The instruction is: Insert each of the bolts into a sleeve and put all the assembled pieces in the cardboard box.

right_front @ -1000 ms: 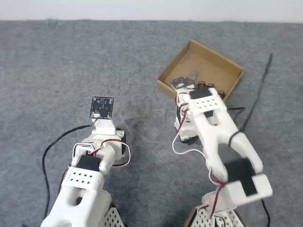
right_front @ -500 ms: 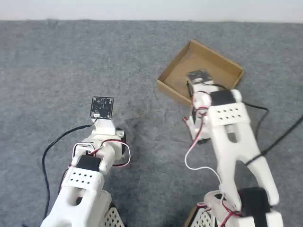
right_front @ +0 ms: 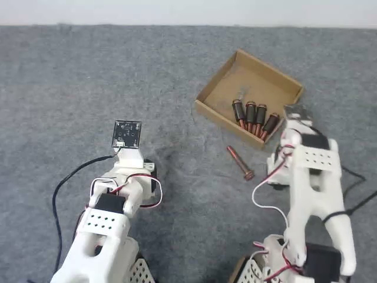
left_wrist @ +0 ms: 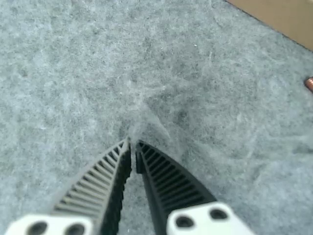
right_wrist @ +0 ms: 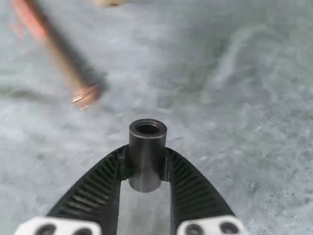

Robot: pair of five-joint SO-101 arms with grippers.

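The cardboard box stands at the back right and holds several assembled pieces side by side. One copper bolt lies loose on the grey carpet just in front of the box. It is also in the right wrist view as the bolt, a little beyond the fingertips. My right gripper is shut on a dark sleeve, held upright with its bore facing up. The right arm sits to the right of the bolt. My left gripper is shut with nothing in it, low over bare carpet.
The left arm stands at the near left, away from the box. A corner of the box and the bolt's end are at the edge of the left wrist view. White cables trail beside the right arm.
The right arm has swung from over the box to the right and nearer, uncovering the pieces in the box and the loose bolt. The left arm has not moved.
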